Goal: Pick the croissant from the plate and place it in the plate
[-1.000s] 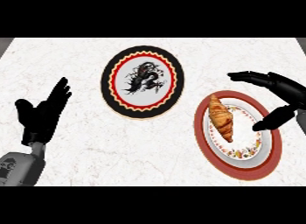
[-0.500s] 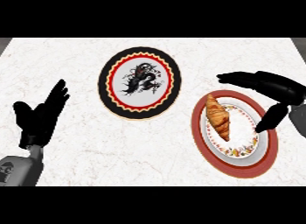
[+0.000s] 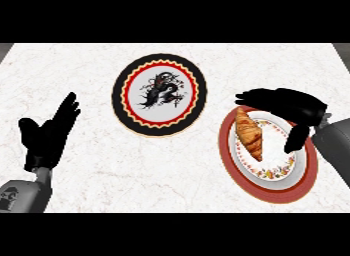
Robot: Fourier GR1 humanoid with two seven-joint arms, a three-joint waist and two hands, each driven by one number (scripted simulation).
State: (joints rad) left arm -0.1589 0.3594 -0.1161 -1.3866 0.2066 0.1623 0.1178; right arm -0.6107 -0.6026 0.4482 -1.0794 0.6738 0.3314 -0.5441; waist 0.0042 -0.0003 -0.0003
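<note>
A golden croissant [image 3: 250, 135] lies on the left part of a white plate with a red rim [image 3: 274, 186] at the right of the marble counter. My right hand [image 3: 292, 106] hovers over that plate's upper right, fingers stretched left above the croissant's top end and thumb hanging down beside it; it holds nothing. A black-rimmed plate with a red ring and a dark dragon figure [image 3: 160, 95] sits at centre, bare of food. My left hand [image 3: 47, 136] rests open at the left, fingers up.
The marble counter [image 3: 134, 170] stretches between the two plates and toward the front edge. Its left and right ends show at the upper corners.
My right hand has drifted left and slightly down, so its fingers now reach over the croissant's top end. The left hand stays as it was.
</note>
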